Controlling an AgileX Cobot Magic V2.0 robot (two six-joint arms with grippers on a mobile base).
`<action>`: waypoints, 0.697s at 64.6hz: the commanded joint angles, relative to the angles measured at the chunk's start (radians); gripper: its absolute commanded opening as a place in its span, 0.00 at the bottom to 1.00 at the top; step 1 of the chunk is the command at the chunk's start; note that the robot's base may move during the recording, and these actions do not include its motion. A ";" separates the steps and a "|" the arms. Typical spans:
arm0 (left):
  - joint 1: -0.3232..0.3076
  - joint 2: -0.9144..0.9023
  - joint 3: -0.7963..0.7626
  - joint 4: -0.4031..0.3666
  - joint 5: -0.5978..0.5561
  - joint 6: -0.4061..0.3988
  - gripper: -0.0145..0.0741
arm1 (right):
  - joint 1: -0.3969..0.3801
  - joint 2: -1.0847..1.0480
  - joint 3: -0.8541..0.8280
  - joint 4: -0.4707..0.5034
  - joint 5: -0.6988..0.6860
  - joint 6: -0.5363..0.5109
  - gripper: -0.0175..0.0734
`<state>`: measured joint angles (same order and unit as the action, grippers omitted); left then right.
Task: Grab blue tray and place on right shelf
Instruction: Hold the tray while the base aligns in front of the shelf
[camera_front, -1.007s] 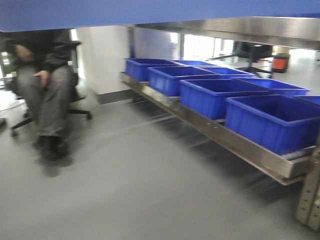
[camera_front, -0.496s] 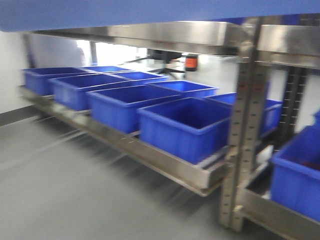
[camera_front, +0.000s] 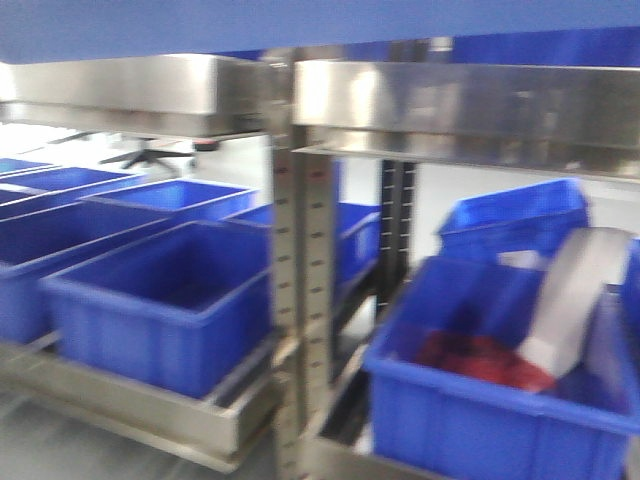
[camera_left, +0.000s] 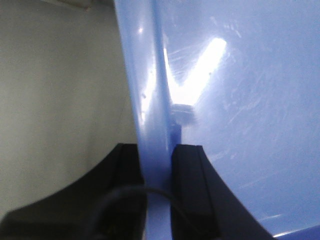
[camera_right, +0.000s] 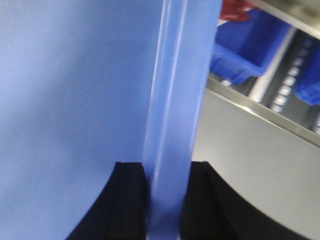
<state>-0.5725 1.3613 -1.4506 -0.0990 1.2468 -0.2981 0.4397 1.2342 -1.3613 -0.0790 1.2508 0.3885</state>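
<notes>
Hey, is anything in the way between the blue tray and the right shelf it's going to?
Nothing visible does. The left pincer and right pincer clamp the rim of the blue tray, and the steel rail of the right shelf lies ahead, unobstructed. The shelf's top is hidden behind the tray, so that part is uncertain.

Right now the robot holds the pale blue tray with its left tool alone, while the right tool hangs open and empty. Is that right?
Not quite. The left tool does pinch the blue tray by its rim, but it is not alone. The right wrist view shows the right tool shut on the tray's rim too, so both hold it.
</notes>
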 joint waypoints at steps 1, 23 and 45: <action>-0.016 -0.033 -0.033 -0.044 0.033 0.036 0.11 | 0.000 -0.022 -0.028 -0.003 -0.061 -0.024 0.25; -0.016 -0.033 -0.033 -0.044 0.033 0.036 0.11 | 0.000 -0.022 -0.028 -0.003 -0.061 -0.024 0.25; -0.016 -0.033 -0.033 -0.044 0.033 0.036 0.11 | 0.000 -0.022 -0.028 -0.003 -0.061 -0.024 0.25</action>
<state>-0.5725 1.3613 -1.4506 -0.1030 1.2427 -0.2981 0.4397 1.2342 -1.3613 -0.0811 1.2508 0.3885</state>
